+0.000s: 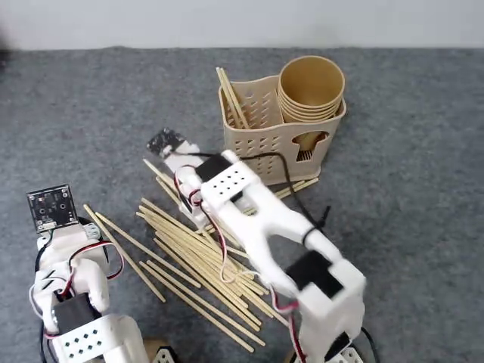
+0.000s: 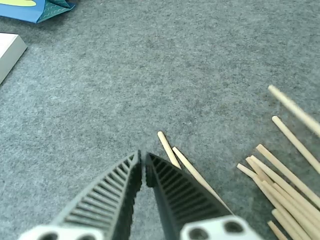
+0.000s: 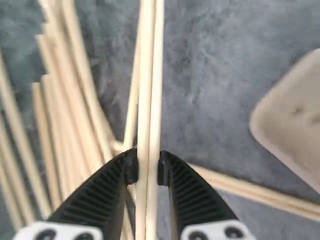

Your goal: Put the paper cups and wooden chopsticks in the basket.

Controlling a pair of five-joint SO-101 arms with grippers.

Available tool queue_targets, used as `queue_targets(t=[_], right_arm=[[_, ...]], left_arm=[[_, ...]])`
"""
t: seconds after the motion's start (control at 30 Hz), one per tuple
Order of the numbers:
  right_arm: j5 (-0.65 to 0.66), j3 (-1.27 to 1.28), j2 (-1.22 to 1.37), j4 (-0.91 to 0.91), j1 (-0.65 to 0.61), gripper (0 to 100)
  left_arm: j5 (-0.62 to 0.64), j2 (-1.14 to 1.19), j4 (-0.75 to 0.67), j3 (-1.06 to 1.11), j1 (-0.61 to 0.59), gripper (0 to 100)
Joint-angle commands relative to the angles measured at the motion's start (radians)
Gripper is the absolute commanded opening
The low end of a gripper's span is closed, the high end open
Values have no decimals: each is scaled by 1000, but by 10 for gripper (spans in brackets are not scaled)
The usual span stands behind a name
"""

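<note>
The beige basket stands at the back with stacked paper cups in one compartment and a few chopsticks upright in the other. Many wooden chopsticks lie scattered on the grey carpet in front of it. My right gripper is shut on two chopsticks at the pile's far end, close to the basket's corner. In the high view this gripper sits just left of the basket's front. My left gripper is shut on nothing, low over the carpet, beside two chopstick ends.
A blue object and a white flat thing lie far off on the carpet in the left wrist view. The right arm stretches over the chopstick pile. Bare carpet lies right of the basket.
</note>
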Motion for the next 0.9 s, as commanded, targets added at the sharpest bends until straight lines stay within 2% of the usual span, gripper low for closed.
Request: queue_targets(t=[0.0,0.2,0.37,0.6,0.77,0.87], right_arm=[[14,-58,-200,85,-5,9],[8,-58,-450,157,-5,9],[8,-57,-651,130,2,9],[8,-52,-811,-44,30,9],[6,-37,-819,-220,127,9],[6,55,-829,-367,183,9]], left_arm=[[9,-12,-25,-28,-3,13],[9,-12,-25,-28,-3,13],[9,-12,-25,-28,-3,13],[9,-12,-25,-28,-3,13],[9,-12,-25,-27,-3,13],[9,-12,-25,-27,-3,13]])
